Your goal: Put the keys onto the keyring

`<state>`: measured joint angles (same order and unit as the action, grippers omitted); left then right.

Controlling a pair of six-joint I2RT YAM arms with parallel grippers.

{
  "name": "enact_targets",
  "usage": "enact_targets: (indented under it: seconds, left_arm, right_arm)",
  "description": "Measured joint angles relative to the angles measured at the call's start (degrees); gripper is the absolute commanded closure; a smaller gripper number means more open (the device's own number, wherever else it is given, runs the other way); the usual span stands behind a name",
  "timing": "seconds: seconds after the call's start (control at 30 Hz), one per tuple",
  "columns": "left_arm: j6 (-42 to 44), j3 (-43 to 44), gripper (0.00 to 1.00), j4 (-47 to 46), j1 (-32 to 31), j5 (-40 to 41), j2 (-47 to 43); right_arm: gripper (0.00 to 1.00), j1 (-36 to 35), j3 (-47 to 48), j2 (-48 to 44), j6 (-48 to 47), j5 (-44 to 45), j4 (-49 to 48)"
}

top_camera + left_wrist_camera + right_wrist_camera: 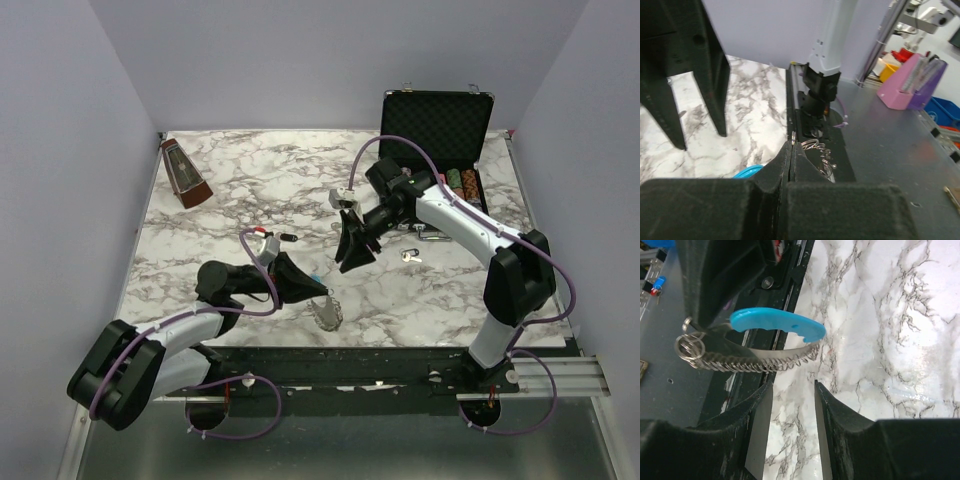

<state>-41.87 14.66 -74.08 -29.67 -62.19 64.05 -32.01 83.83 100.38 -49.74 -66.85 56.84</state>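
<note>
Left arm is folded low along the near edge of the table [250, 190], forearm angled in toward the middle; left gripper [318, 296] is pinched fully closed on the cocktail strainer, which hangs off its tips just inside the near edge, blue curved bit up and coiled spring trailing toward the edge; not much room on that side. Right arm reaches in from the near right corner, elbow high, wrist tipped down over the table's middle; right gripper [793, 384] has its jaws partway apart, nothing in them, only bare marble showing through the gap. One key [410, 256] lies flat just right of it, plenty of open marble around. Far right corner: open black case [435, 115] with striped chips [462, 183]; far left corner: brown wedge-shaped thing [186, 175].
</note>
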Motion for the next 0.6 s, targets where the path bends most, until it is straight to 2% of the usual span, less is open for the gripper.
enact_targets:
  seconds: [0.23,0.6]
  left_arm:
    - [-4.9,3.3,1.0,-0.3,0.0,-5.9,-2.0]
    - [-9.3,6.3,1.0,-0.5,0.0,-9.9,-2.9]
  right_arm:
    - [0.52,1.4,0.0,-0.3,-1.3,0.0,0.7]
    - [0.52,1.4,0.0,-0.3,-2.4,0.0,1.8]
